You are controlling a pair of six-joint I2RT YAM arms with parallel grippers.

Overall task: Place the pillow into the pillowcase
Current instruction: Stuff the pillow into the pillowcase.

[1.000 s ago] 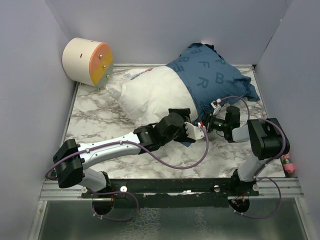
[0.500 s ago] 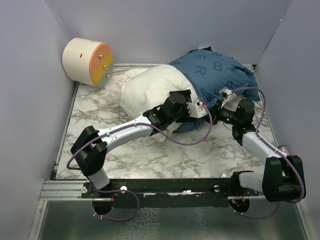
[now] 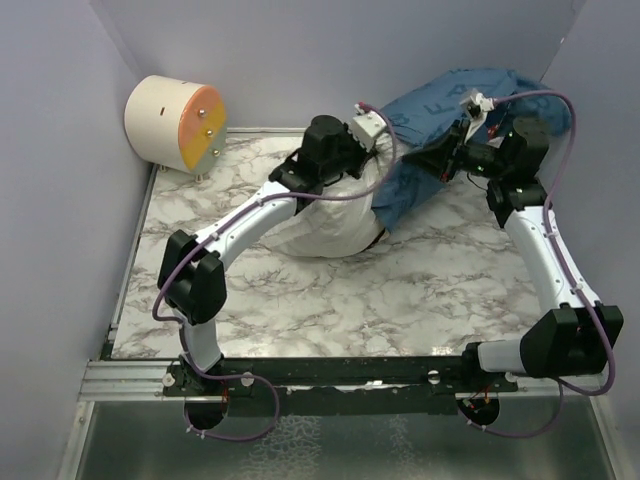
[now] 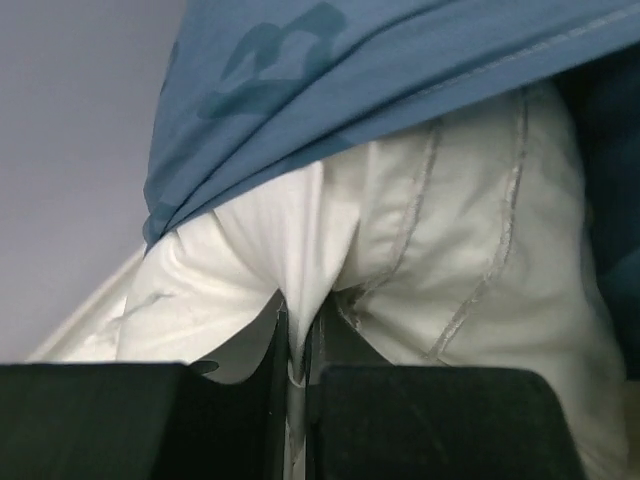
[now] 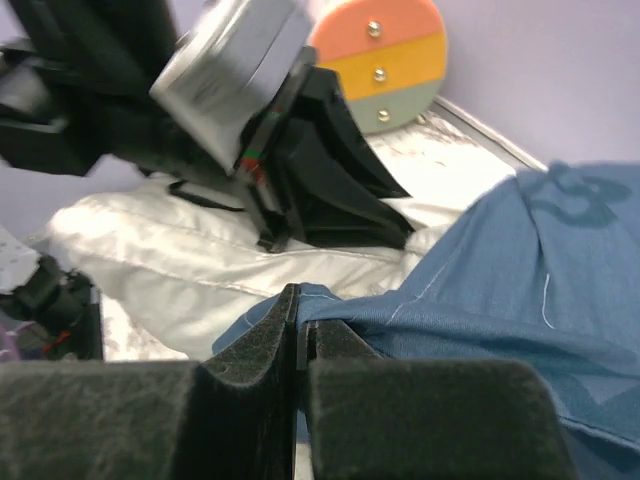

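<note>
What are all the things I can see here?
pillow: one, white, middle of the table, far end tucked in the pillowcase
pillowcase: one, blue with darker letters, lifted at the far right
drum: one, cream with orange, yellow and green stripes on its face, far left corner
table: one, white-grey marble
left gripper: one, black, shut on a pinch of pillow
right gripper: one, black, shut on the pillowcase hem

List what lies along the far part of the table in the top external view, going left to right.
Cream cylinder with striped orange face → left end effector on the white pillow → blue pillowcase → right end effector.
</note>
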